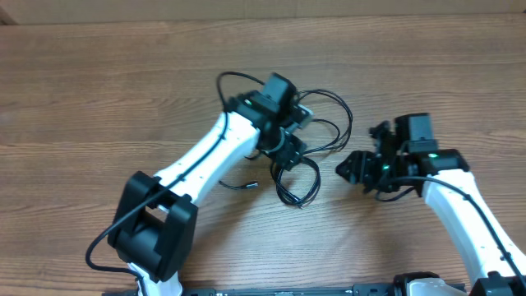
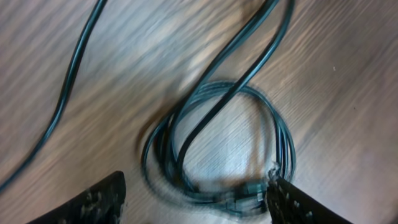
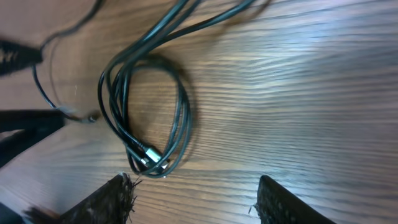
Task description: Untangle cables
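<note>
Wooden surface [image 1: 99, 82] carries the black cables [image 2: 286, 146], bundled in a small coil with long loops trailing away. The left arm [image 1: 205, 152] hangs right over that coil. The left fingers [image 2: 99, 199] are spread wide either side of it, likely to pick a strand. The right fingers [image 3: 280, 202], also apart and empty, wait just beside the coil, near its silver plug [image 3: 148, 160].

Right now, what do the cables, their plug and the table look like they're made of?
Cables: probably a rubber or plastic jacket, black and slightly glossy, bending in loose loops.
Plug: likely metal, from its silvery glint.
Table: wood or wood-look laminate, with brown grain and soft glare; I can't tell which.
</note>
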Action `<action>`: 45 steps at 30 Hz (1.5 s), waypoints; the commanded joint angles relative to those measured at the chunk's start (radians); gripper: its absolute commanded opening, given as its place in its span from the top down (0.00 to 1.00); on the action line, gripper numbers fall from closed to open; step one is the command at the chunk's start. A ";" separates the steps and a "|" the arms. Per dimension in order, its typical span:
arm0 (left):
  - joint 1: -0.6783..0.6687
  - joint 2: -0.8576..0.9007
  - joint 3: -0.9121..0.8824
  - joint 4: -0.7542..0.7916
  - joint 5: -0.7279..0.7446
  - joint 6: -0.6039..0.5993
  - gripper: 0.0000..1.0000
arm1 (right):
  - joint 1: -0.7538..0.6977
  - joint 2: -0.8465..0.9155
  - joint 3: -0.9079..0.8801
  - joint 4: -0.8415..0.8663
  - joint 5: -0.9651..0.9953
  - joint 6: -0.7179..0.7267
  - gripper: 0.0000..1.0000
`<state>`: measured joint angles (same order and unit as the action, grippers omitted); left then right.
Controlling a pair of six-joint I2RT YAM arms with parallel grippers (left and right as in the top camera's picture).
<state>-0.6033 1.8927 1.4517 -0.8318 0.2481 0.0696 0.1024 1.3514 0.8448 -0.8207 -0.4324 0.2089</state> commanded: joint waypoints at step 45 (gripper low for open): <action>-0.038 0.139 0.047 0.246 -0.157 -0.016 0.96 | 0.184 0.074 -0.023 0.135 0.143 0.322 0.43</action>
<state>-0.6632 2.0281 1.3880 -0.5419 0.0780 0.1036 0.2832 1.4261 0.8291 -0.6952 -0.2768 0.5243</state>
